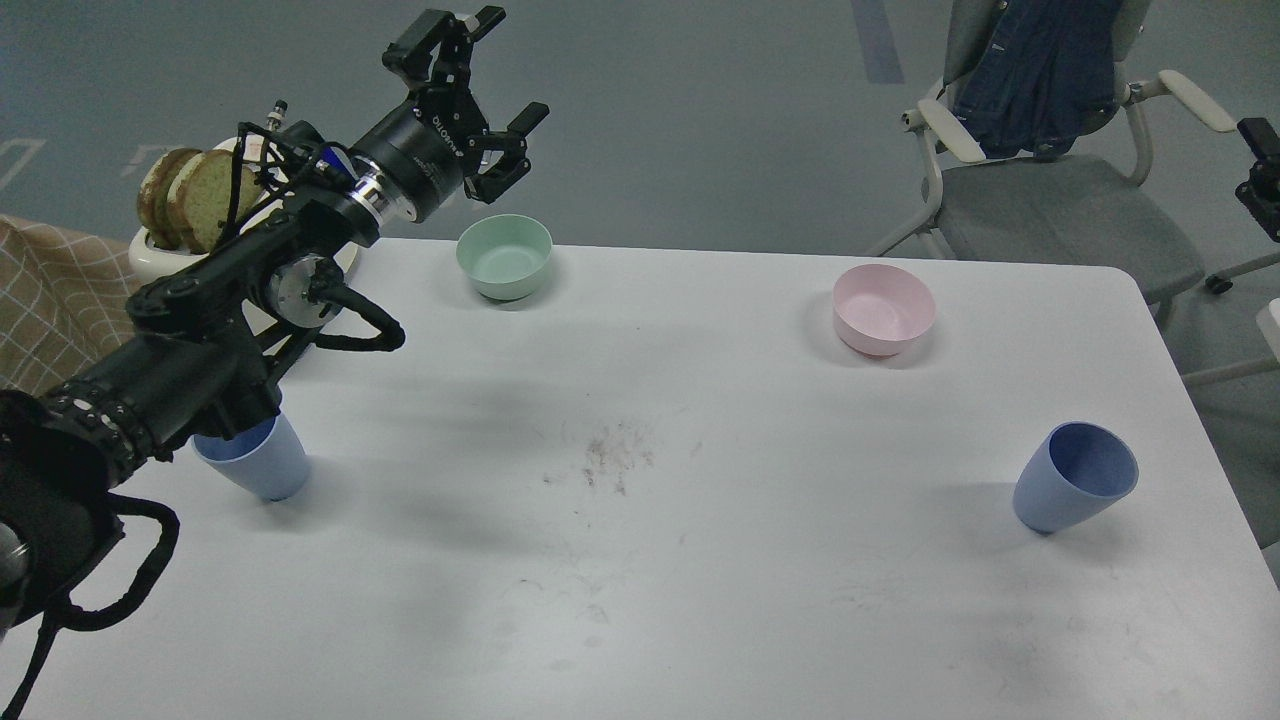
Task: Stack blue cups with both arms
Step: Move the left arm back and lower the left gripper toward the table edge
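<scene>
Two blue cups stand upright on the white table point(640, 560), far apart. One blue cup point(258, 468) is at the near left, its rim partly hidden behind my left forearm. The other blue cup point(1072, 480) stands near the right edge, nothing touching it. My left gripper point(488, 95) is raised high over the table's far left edge, above the mint-green bowl, open and empty. A black part at the right edge of the view looks like my right gripper point(1262, 180), mostly cut off, well above and beyond the right cup.
A mint-green bowl point(504, 256) sits at the far left and a pink bowl point(884, 309) at the far right. A toaster with bread slices point(190, 200) stands at the far left corner. A chair point(1050, 200) stands beyond the table.
</scene>
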Available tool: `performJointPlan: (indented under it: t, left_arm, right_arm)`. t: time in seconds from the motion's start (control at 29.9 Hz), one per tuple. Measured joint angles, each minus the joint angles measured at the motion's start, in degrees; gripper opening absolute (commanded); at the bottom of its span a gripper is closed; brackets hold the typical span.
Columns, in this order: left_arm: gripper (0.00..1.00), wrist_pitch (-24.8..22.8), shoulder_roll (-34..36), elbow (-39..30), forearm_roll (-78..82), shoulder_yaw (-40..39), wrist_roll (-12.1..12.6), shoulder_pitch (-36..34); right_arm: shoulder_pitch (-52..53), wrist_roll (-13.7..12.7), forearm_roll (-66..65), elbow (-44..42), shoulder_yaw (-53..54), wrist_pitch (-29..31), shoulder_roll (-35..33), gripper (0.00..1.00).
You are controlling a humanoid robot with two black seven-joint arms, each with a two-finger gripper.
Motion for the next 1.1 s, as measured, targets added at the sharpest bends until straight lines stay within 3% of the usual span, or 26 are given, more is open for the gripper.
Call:
performJointPlan:
  t: [0.4,1.1]
  left_arm:
    - [0.98,0.0,2.1,0.5,-0.5,-1.0,0.7,0.3]
    - [0.98,0.0,2.2,5.0,-1.2,-3.7,-0.2,0.2]
  right_arm:
    - [0.7,0.0,0.2,-0.1,0.0,0.0,1.3,1.0]
    - [0.9,-0.2,0.2,-0.6,-0.1,0.0,1.7,1.0]
